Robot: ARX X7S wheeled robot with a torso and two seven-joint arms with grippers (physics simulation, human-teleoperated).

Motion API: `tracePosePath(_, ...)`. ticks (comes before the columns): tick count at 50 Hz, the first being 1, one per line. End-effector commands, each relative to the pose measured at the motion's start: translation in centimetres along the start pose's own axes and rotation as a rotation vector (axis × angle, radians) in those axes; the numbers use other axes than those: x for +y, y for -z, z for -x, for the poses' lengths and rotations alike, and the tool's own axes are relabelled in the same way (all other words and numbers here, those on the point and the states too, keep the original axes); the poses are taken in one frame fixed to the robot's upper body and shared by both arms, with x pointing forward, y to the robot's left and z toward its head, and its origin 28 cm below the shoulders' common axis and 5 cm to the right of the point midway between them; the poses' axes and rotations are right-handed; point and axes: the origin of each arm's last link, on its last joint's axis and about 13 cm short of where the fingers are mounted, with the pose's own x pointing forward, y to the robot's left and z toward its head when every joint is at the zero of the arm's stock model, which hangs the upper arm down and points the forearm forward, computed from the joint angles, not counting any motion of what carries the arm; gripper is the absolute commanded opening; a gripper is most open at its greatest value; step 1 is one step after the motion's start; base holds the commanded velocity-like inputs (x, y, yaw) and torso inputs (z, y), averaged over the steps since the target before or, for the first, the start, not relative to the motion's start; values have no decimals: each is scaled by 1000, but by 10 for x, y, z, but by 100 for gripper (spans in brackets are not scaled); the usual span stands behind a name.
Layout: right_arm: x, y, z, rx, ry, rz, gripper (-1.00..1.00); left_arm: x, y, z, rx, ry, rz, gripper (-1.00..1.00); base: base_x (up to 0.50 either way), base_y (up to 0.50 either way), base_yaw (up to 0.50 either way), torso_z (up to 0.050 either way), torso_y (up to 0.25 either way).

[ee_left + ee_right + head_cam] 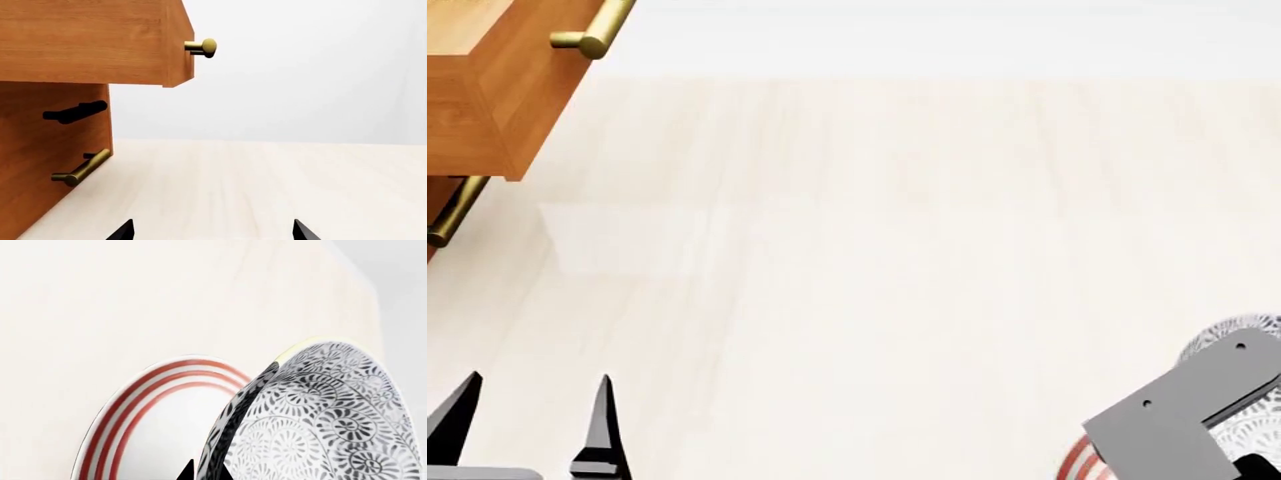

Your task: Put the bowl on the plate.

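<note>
The right pincer (pixel 203 474) pinches the rim of the bowl (pixel 320 425), its dark tips closed on either side of the wall; the bowl hangs tilted over the plate (pixel 160 430), whose red rings show just behind it on the table (pixel 894 250). Judged from this, the placing step is in hand: centre the bowl over the plate's flat middle, level it, lower gently, then release. The left pincer (pixel 527 420) rests apart, tips spread and empty, near the wooden drawer unit (pixel 80 45).

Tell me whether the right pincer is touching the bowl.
Touching. The right wrist view shows the right pincer with its dark fingertips pressed on either side of the bowl wall, no gap visible, in front of the plate.
</note>
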Motion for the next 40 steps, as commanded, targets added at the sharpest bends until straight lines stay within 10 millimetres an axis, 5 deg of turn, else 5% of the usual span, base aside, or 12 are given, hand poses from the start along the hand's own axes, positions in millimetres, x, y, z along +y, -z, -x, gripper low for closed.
tracePosePath(1, -1, 5, -5, -16, 11, -21, -100, -1, 0, 0, 0, 3, -2, 100, 0, 0, 0, 0, 0)
tracePosePath(40, 8, 18, -31, -6, -56, -91, -100, 0, -1, 1, -2, 1, 0, 100, 0, 0, 0, 0, 0)
